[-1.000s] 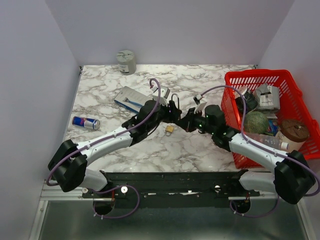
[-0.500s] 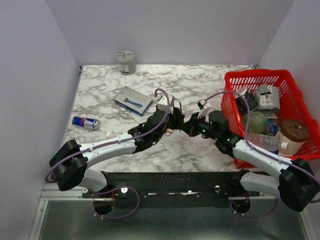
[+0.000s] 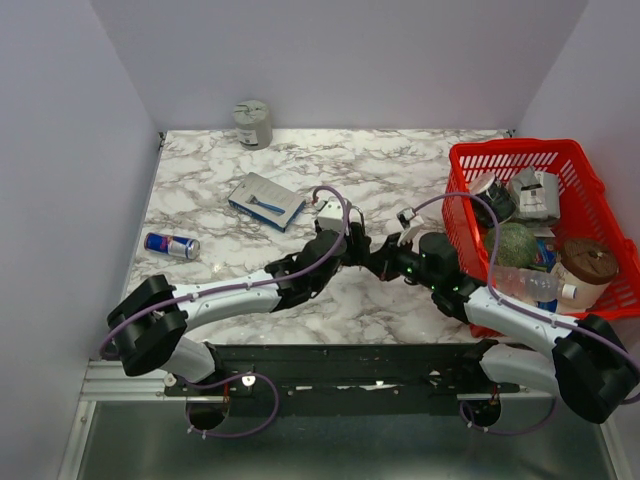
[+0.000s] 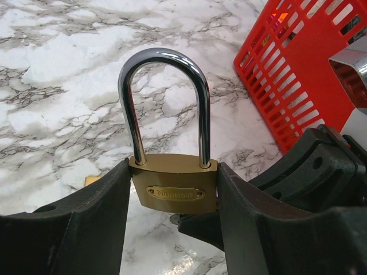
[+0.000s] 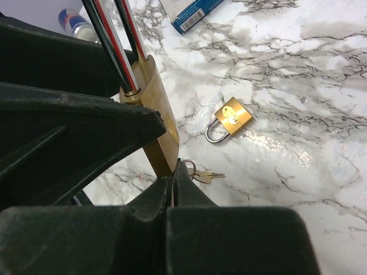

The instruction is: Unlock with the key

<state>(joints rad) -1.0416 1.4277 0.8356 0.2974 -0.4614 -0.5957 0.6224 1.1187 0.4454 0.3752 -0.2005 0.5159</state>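
Note:
A brass padlock (image 4: 174,192) with a long steel shackle (image 4: 163,57) stands upright, and my left gripper (image 4: 172,172) is shut on its body from both sides. My right gripper (image 5: 175,167) is shut, its tips pressed up against the underside of the padlock (image 5: 157,109). A thin key blade shows in the slit between the shut fingers. A key ring with a spare key (image 5: 202,174) hangs beside them. In the top view the left gripper (image 3: 350,245) and the right gripper (image 3: 373,256) meet tip to tip above the table's middle.
A second, small brass padlock (image 5: 232,117) lies on the marble just beyond the grippers. A red basket (image 3: 470,160) holding several items stands at the right. A blue box (image 3: 266,201), a drink can (image 3: 171,245) and a grey tin (image 3: 253,123) lie to the left and back.
Both grippers have shifted together a little to the right and toward the near edge, still meeting at the padlock. Neither grip has changed.

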